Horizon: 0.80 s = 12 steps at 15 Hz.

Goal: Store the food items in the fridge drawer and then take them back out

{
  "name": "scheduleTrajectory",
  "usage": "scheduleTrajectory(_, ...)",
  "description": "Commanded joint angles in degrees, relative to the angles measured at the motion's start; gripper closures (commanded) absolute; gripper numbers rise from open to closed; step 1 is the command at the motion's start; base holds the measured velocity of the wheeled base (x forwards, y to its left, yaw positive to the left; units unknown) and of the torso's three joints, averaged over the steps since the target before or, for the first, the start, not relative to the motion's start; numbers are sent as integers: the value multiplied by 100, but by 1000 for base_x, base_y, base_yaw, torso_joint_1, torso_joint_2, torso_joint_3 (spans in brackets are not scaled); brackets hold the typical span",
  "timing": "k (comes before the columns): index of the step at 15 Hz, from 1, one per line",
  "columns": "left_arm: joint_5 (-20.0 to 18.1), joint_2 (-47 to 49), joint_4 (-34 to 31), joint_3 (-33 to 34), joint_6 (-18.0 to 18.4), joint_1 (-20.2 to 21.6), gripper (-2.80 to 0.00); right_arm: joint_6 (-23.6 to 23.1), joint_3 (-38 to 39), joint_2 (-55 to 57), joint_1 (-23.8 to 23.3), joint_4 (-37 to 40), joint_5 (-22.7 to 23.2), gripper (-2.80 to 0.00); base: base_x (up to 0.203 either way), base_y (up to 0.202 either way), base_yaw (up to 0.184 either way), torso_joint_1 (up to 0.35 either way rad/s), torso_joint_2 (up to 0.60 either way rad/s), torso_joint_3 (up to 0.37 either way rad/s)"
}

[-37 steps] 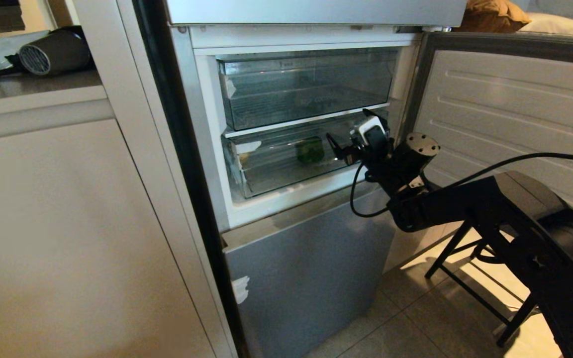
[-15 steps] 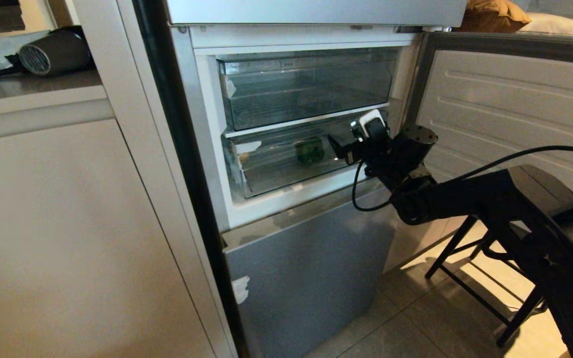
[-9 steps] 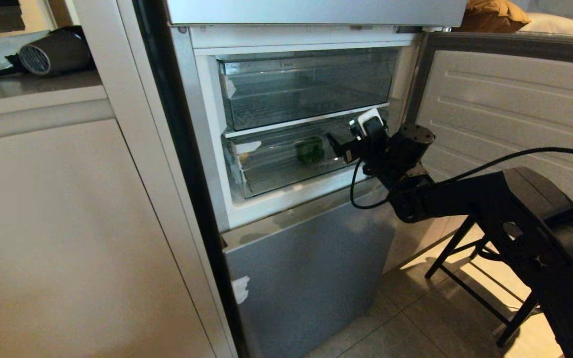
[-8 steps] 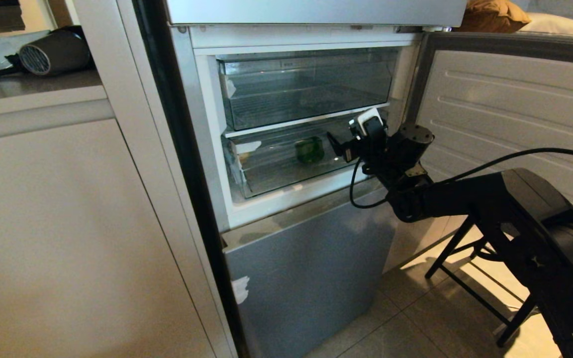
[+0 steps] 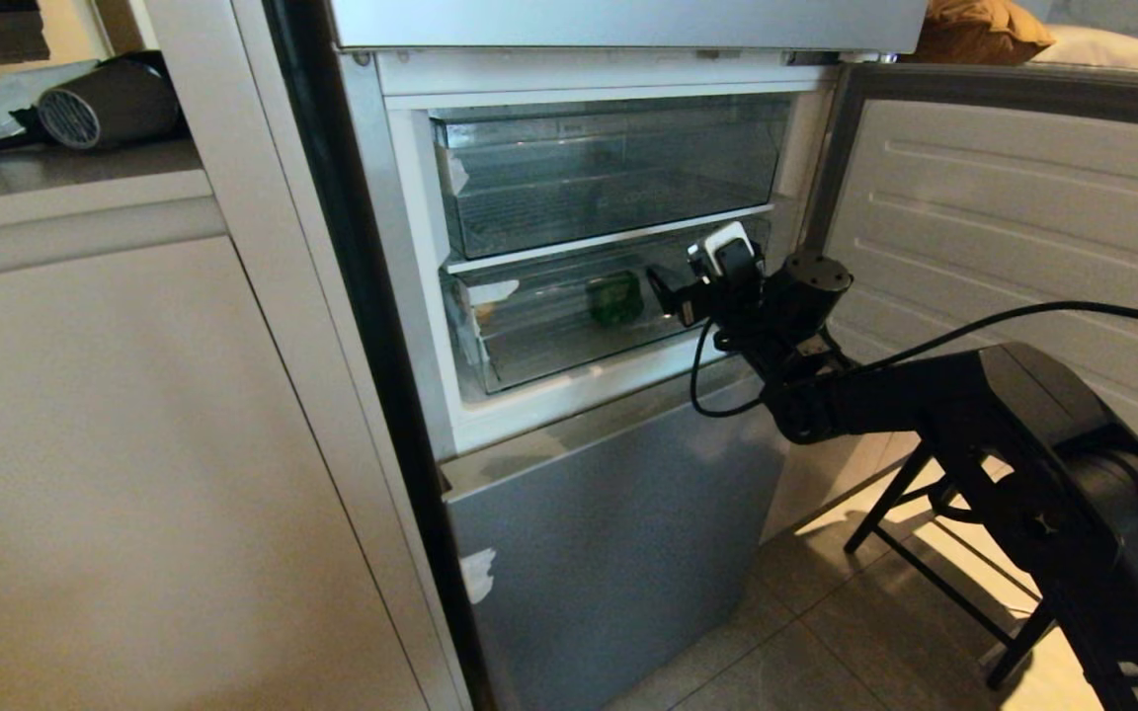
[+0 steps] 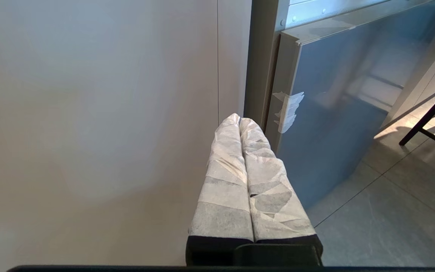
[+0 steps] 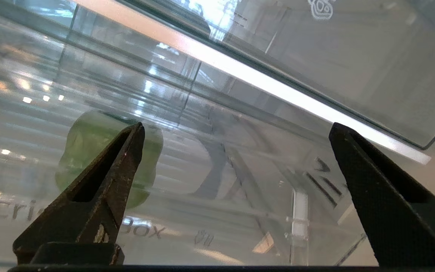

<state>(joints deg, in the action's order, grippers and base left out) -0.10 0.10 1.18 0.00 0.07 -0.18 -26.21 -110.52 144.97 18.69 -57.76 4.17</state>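
- Right gripper sits a shade further left and lower in the head view than a second ago, close against the clear front of the fridge drawer; the elbow of its arm has shifted a little, and nothing else in the scene has changed.
- Drawer stays pushed in, the lower of two clear bins, under the upper clear drawer and above the silver-grey lower panel.
- Bell pepper lies where it lay before, inside the fridge drawer near its middle, just left of the right gripper.
- Pepper, seen through the plastic in the right wrist view, looks pale green, lumpy and blurred; one black finger crosses in front of it.
- Jaws of the right gripper stand spread wide with nothing between them, their tips close to the drawer front; contact cannot be made out.
- Potato cannot be picked out with certainty.
- Left gripper hangs low beside the beige cabinet, its wrapped fingers pressed together and empty.
- Fridge door stands swung open to the right.
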Motion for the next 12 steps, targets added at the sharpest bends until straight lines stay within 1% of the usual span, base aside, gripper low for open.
scheduleTrajectory(1,1,-1,5,62,1,1,0,-16,-154,75,3,54,5,-280,0,0,0,0,0,0)
scheduleTrajectory(6,1,-1,5,62,1,1,0,-25,-159,145,3,90,-17,-280,0,0,0,0,0,0)
scheduleTrajectory(7,1,-1,5,62,1,1,0,-52,-172,145,3,90,-109,-280,0,0,0,0,0,0)
scheduleTrajectory(9,1,-1,5,62,1,1,0,-250,-172,137,3,90,-267,-280,0,0,0,0,0,0)
scheduleTrajectory(12,1,-1,5,62,-7,1,0,-253,-181,93,3,81,-259,-280,0,0,0,0,0,0)
